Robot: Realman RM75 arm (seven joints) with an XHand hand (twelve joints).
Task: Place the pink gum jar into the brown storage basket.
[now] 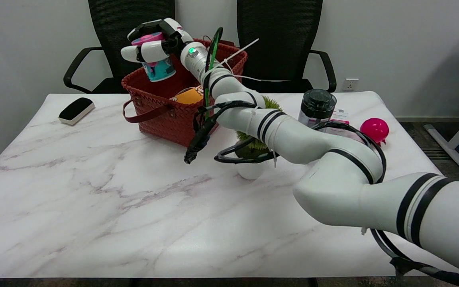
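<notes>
My right hand [152, 43] grips the pink gum jar [158, 68], a small tub with a pink lid and a teal and pink label. It holds the jar in the air above the left end of the brown woven storage basket [161, 115], tilted slightly. The fingers wrap the jar's upper half, hiding most of the lid. The basket stands at the table's back centre, with a dark strap handle hanging at its front. An orange-yellow item [189, 95] lies inside it. My right arm stretches from the lower right across the table to the basket.
A small potted green plant [252, 148] in a white pot sits under my forearm. A black-lidded jar [316, 106] and a magenta ball [374, 129] stand at the right. A black and white eraser [76, 110] lies at the back left. Two black chairs stand behind the table.
</notes>
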